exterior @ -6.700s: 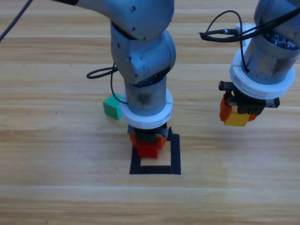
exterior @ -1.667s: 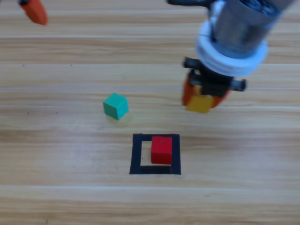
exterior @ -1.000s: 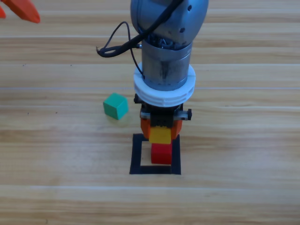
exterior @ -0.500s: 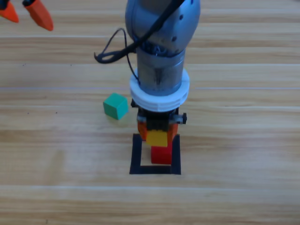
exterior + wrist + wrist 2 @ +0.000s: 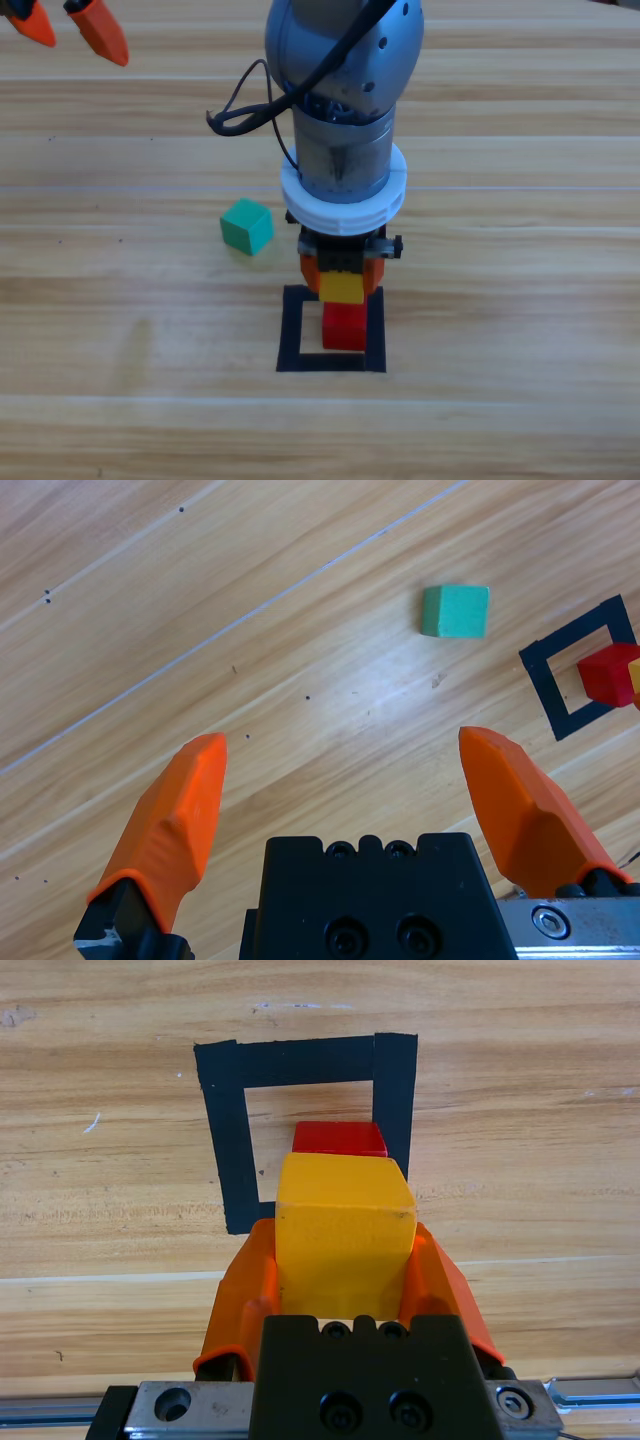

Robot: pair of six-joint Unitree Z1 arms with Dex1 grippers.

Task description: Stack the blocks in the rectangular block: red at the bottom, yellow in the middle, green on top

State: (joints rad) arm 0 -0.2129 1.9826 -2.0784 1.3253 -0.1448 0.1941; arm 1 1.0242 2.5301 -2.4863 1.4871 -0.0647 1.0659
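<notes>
The red cube is sitting inside the black tape square, toward its right side. Just above and behind it, the right gripper is pinching the yellow cube between its orange jaws. Farther back and left, the green cube is lying on the wooden table. The left gripper is hanging spread apart at the far-left corner.

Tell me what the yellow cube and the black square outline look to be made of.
Yellow cube: probably painted wood or plastic, matte; even colour, no glare, softly rounded edges. Black square outline: likely matte tape stuck flat on the table; strips overlap at the corners, ends cut unevenly.
</notes>
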